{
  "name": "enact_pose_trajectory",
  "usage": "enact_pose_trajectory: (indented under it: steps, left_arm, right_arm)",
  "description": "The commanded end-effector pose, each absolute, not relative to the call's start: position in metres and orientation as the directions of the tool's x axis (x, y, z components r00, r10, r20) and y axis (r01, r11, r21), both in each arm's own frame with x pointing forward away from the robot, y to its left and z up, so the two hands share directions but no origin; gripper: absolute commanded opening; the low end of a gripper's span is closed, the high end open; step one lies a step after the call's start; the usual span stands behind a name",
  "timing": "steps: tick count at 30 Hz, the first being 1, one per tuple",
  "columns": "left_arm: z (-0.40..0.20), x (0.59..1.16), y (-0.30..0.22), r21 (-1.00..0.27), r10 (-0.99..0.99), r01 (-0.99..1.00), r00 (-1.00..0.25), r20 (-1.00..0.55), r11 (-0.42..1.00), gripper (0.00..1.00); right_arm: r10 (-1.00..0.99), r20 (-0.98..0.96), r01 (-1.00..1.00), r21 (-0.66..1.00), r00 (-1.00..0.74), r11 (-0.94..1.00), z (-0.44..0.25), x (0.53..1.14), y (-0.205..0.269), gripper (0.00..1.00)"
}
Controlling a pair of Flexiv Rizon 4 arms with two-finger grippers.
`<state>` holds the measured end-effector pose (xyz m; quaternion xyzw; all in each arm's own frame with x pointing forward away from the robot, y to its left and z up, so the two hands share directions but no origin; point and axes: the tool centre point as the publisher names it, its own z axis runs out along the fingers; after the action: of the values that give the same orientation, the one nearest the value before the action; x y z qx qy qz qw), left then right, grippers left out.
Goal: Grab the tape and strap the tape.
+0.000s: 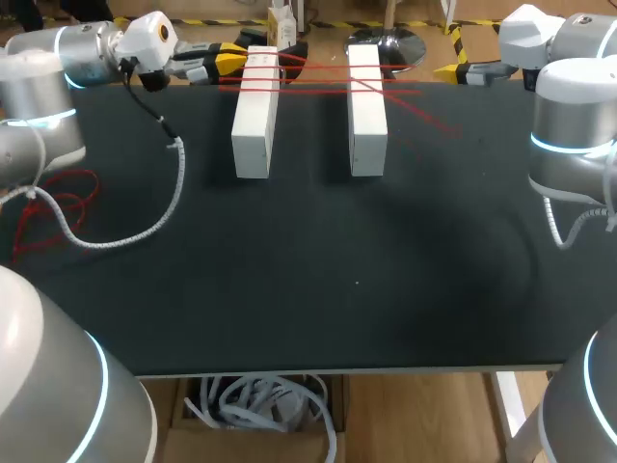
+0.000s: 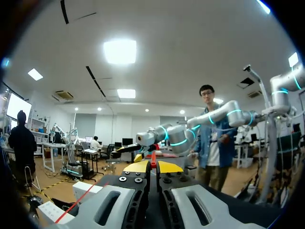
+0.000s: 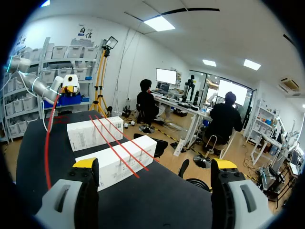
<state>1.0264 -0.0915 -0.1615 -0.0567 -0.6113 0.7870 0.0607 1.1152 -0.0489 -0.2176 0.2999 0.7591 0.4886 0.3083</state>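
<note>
Across boxy white blocks (image 1: 255, 125), thin tape (image 1: 313, 79) (red).

Table top (image 1: 386, 289): matt black, faintly cloth-like, no glare. Left block (image 1: 254, 125) and right block (image 1: 366, 116): smooth white, matt, cardboard-looking. Red tape (image 1: 318, 79) is thin and flat. Right arm (image 1: 571, 116) has a satin silver shell. Left gripper (image 2: 152, 167): grey matt plastic fingers, smooth yellow tips, black screwed plate.
</note>
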Motion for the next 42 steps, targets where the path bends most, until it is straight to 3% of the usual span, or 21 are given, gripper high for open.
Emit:
enact_pose_trajectory:
  steps: [1, 7, 24, 42]
  left_arm:
    - [-0.15, 1.002, -0.098, -0.962, 0.028, 0.005, -1.0, -0.013, -0.273, 0.0]
    - [-0.144, 0.986, -0.111, -0.928, -0.036, 0.046, -0.999, -0.035, -0.37, 0.0]
    - [-0.136, 0.947, -0.129, -0.908, -0.091, 0.07, -0.995, -0.035, -0.413, 0.0]
    - [-0.133, 0.937, -0.13, -0.9, 0.035, 0.039, -0.998, -0.06, -0.434, 0.0]
  right_arm:
    - [0.756, -0.174, 0.156, 0.926, -0.631, 0.344, -0.217, 1.115, -0.049, 1.0]
    - [0.756, -0.174, 0.156, 0.926, -0.631, 0.344, -0.217, 1.115, -0.049, 1.0]
    - [0.756, -0.174, 0.156, 0.926, -0.631, 0.344, -0.217, 1.115, -0.049, 1.0]
    - [0.756, -0.174, 0.156, 0.926, -0.631, 0.344, -0.217, 1.115, -0.049, 1.0]
